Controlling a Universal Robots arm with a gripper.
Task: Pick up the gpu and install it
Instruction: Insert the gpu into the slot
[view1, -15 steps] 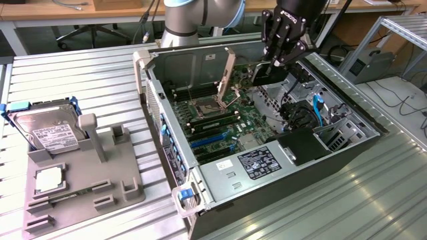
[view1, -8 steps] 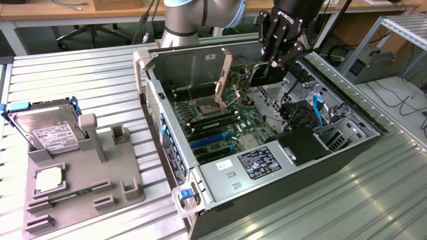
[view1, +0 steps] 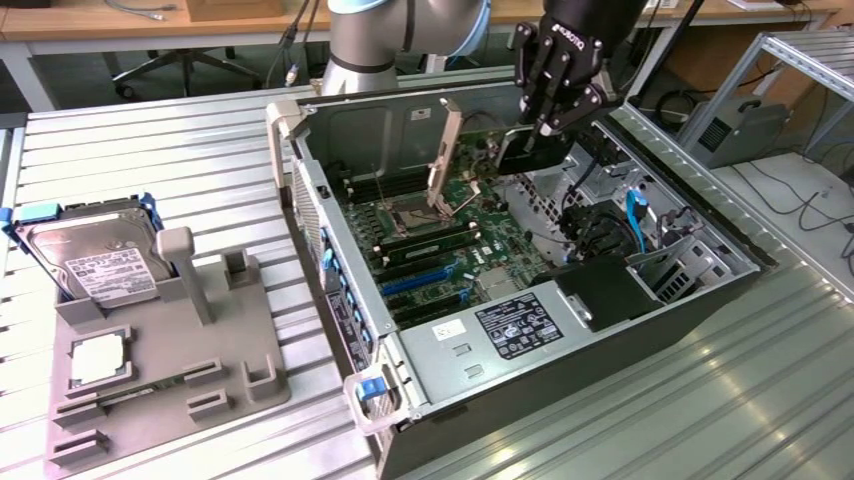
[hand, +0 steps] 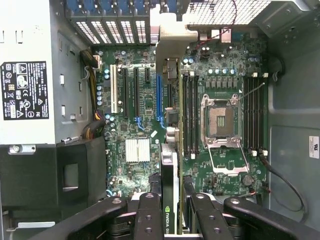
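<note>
Black gpu (hand: 169, 175) is clamped edge-on by the part-closed gripper (hand: 173, 212). Its long axis is held parallel to the blue slot (hand: 159, 100), just beside it.

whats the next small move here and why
Probably a small sideways shift, without lowering. The hand grips the thin black graphics card with the silver bracket edge-down above the green motherboard. The card's edge seems to run beside the long blue slot, not over it. Lining up first looks safer than descending now.
</note>
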